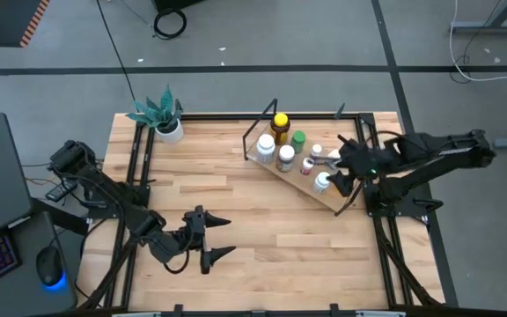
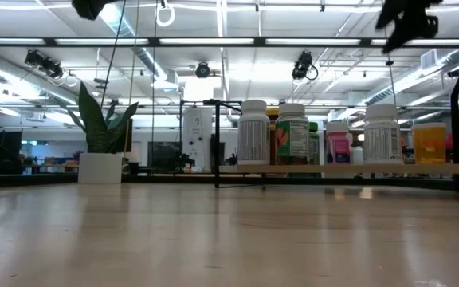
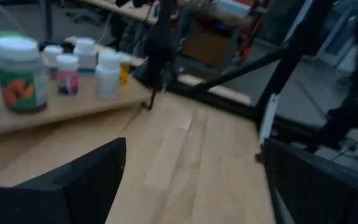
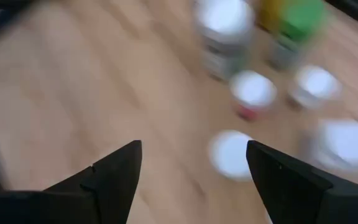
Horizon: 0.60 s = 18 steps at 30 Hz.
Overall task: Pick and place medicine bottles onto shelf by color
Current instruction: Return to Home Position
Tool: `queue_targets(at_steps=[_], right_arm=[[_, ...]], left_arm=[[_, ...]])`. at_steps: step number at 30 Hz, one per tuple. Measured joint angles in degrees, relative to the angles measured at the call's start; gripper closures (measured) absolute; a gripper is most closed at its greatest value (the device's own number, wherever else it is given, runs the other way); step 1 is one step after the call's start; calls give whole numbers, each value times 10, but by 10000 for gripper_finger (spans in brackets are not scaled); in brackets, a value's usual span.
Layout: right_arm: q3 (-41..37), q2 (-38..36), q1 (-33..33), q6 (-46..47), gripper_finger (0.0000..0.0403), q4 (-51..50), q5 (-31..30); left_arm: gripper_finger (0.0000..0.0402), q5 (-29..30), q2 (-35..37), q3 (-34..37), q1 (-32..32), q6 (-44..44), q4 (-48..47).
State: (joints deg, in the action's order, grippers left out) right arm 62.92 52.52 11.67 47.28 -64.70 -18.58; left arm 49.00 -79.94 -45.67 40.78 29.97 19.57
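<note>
All the bottles I could see stood on the shelf, at the back right of the table. The yellow-capped bottle and the green-capped bottle were at the shelf's far end, next to some white ones. None lay on the bare wood. So the sorting looked done, and I think the step in hand was going back to rest.

The right claw hung over the right end of the shelf, above the bottles. Its two fingers were spread wide and held nothing. The left claw was over the front left of the table, well apart from the shelf. Its fingers were spread too, with nothing between them.

The next move probably called for the right arm to go up first, then pull back to its own side. Going sideways too low could knock a cap. One white bottle stood close to the shelf's front edge, just beside that claw from above, so it could tip off. The shelf's end sat near the table's right edge, so room was tight there. The middle and front of the table were wide bare wood. The plant pot stood at the back left, out of the way.
</note>
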Motion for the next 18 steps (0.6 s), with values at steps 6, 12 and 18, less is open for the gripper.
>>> queue_targets(at_steps=[6,12,18], right_arm=[[0,-1,162,-21,113,88,-123],[-46,-18,347,9,143,111,-396],[-144,-55,439,14,182,184,-455]], left_arm=[[33,-10,69,-1,9,-47,-23],[86,79,176,-1,44,-115,-86],[186,79,261,59,59,-142,-109]])
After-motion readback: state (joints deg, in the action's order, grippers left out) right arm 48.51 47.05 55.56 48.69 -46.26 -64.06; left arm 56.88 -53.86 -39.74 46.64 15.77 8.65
